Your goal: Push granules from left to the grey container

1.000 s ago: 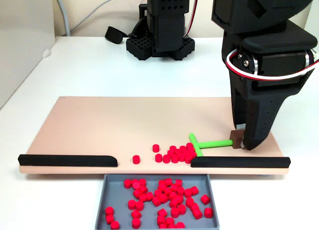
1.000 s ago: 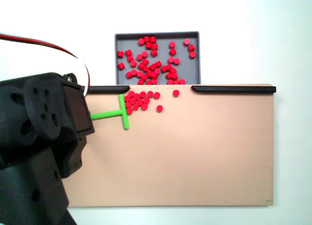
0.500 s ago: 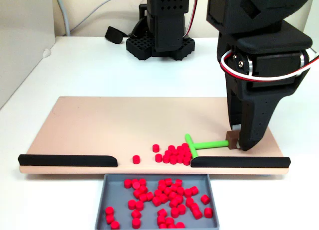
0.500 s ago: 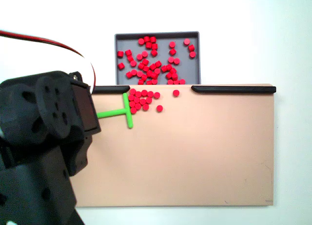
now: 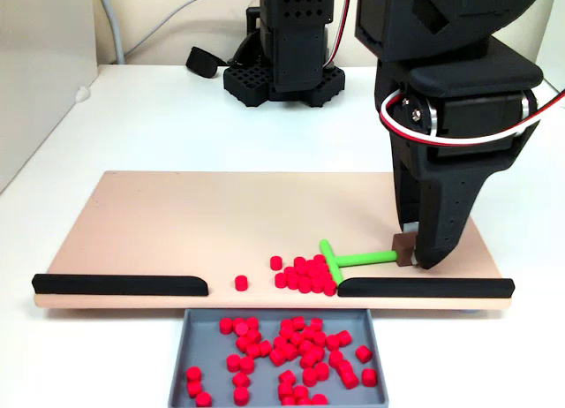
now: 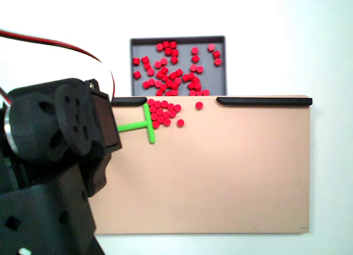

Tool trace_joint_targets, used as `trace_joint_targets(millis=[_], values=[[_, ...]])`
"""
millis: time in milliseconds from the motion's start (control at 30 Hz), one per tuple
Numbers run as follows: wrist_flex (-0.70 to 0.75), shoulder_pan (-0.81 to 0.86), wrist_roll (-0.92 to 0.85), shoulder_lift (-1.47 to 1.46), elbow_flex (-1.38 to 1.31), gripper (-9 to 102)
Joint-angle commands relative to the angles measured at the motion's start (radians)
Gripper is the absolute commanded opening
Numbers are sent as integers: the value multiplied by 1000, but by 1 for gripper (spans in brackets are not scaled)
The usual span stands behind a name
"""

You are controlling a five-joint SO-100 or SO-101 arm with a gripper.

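**Pusher sweeps red granules toward the tray gap**

The gripper points straight down, its fingers closed on the brown end block of the green T-shaped pusher. Over the last second, the pusher has slid toward 9 o'clock in the front fixed view. This has packed the granules into a tighter cluster on the beige board, beside the end of the right black strip. The cluster now sits at the gap between the strips. The grey container lies at 6 o'clock below that gap and holds many granules. A few loose granules lie farther toward 9 o'clock. The board's granules probably still need a push toward 6 o'clock.
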Motion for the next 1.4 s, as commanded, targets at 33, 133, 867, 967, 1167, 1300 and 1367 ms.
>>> trace_joint_targets(millis=[33,133,867,967,1167,1300,1367], values=[[-2,15,-12,2,5,0],[-2,17,-20,2,5,0],[-2,25,-74,0,5,0],[-2,26,-84,0,5,0],[-2,28,-103,2,5,0],[-2,31,-118,2,5,0],[-2,32,-123,0,5,0]])
